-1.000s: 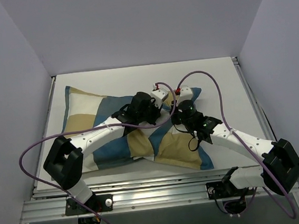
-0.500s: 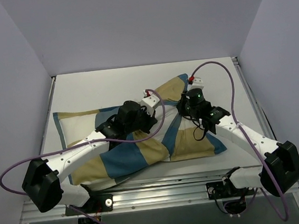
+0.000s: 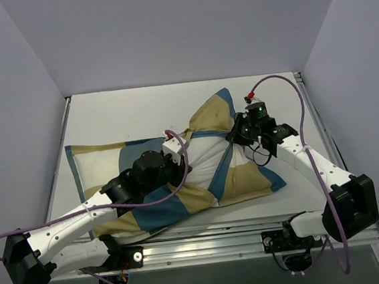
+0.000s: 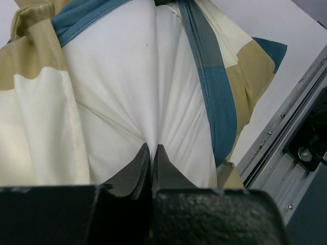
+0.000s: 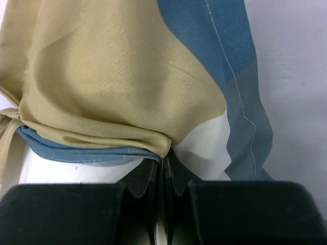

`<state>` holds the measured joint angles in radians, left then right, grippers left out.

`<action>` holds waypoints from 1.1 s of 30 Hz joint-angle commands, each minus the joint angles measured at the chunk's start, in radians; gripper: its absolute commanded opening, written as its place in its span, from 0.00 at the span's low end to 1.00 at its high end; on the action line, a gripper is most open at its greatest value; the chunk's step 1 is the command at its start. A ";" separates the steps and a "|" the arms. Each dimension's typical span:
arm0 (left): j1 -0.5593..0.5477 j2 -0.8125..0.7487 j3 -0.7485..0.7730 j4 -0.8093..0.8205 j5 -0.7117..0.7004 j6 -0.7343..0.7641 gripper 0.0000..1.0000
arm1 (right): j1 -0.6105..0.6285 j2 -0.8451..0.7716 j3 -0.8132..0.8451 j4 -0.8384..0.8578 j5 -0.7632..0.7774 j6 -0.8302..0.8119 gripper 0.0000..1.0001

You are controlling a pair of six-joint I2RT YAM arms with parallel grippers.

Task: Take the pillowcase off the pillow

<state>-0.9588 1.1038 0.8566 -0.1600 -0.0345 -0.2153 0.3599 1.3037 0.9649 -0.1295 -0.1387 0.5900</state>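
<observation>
Since the earlier frame, our left arm has drawn back toward the near left and our right has carried its cloth farther right, baring more white. From above, the pillow point(image 3: 201, 155) lies mid-counter point(image 3: 126, 108), showing through the opening of the pillowcase point(image 3: 236, 178), which peaks at the far right. On the left wrist, the left gripper point(image 4: 152, 153) is pressed together on a puckered fold of the pillow's white skin. On the right wrist, the right gripper point(image 5: 164, 164) pinches the bunched blue hem. We judge both light, soft and limp; the hem at the opening gives the surest hold, while the pillow's thin pinch may slip.
</observation>
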 commanded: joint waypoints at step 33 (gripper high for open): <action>0.034 0.232 0.370 -0.170 -0.125 -0.016 0.96 | 0.040 0.106 -0.302 0.490 0.063 -0.097 0.00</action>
<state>-0.9508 1.2961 1.1175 -0.3271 -0.1646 -0.2405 0.3786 1.4288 0.6933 0.4389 -0.1951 0.5529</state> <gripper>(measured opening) 0.958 0.010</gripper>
